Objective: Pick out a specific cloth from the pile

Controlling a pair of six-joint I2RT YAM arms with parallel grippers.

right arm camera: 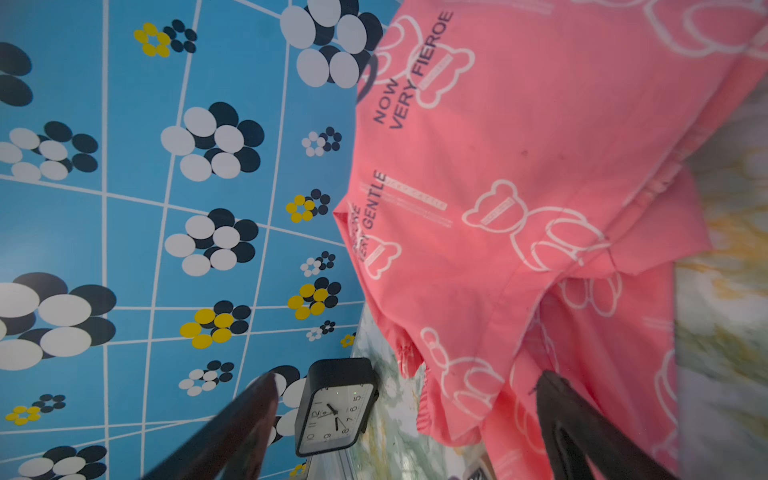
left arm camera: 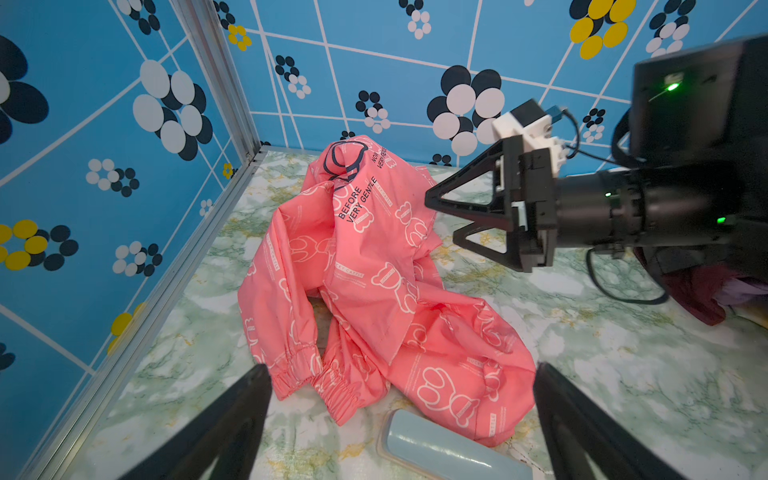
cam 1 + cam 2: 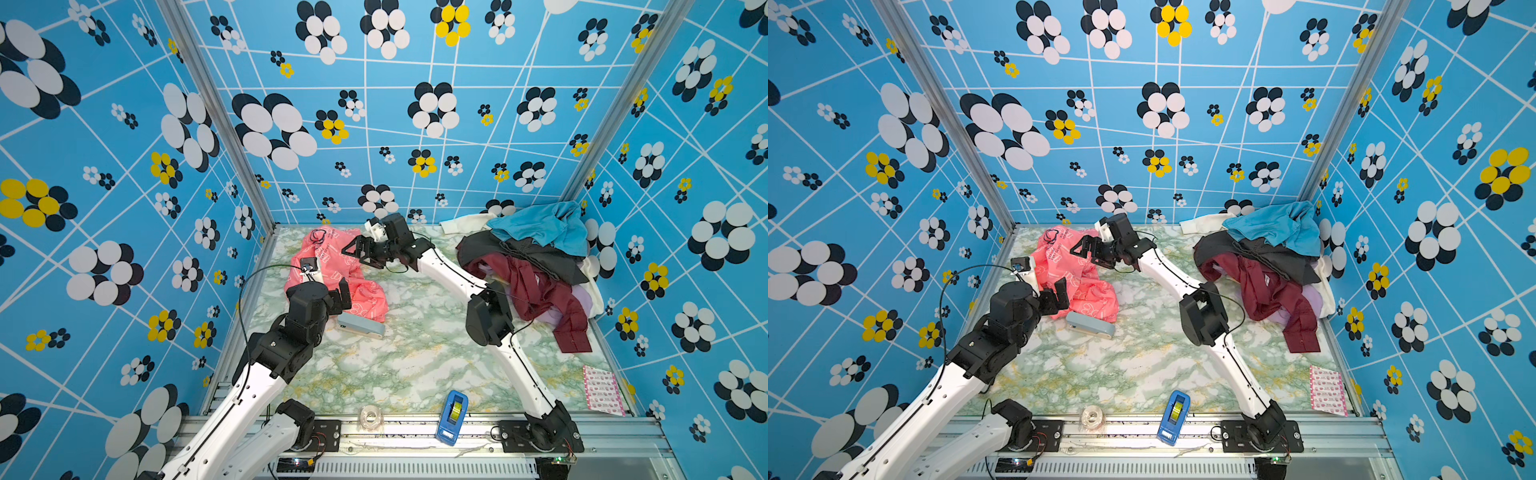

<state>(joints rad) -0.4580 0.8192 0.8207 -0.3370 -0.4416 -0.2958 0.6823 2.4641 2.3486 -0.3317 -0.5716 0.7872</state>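
Observation:
The cloth point(image 3: 332, 270) point(image 3: 1073, 276), a coral-pink jacket with white bear outlines and elastic cuffs, lies crumpled at the table's back left, apart from the pile point(image 3: 536, 266) point(image 3: 1266, 262) of teal, grey, maroon and white garments at the back right. My right gripper point(image 3: 353, 253) point(image 3: 1084, 251) point(image 2: 440, 218) reaches across to the cloth's right edge and stands open, with nothing between its fingers point(image 1: 405, 376). My left gripper point(image 3: 338, 297) point(image 3: 1059, 297) point(image 2: 401, 368) hovers open over the cloth's near end point(image 2: 374, 282), holding nothing.
A pale blue case point(image 3: 360, 325) point(image 2: 449, 449) lies against the cloth's near edge. A black clock point(image 1: 336, 409) stands by the left wall. A tape roll point(image 3: 371, 417), a blue tape dispenser point(image 3: 453, 415) and a pink packet point(image 3: 602, 390) sit near the front.

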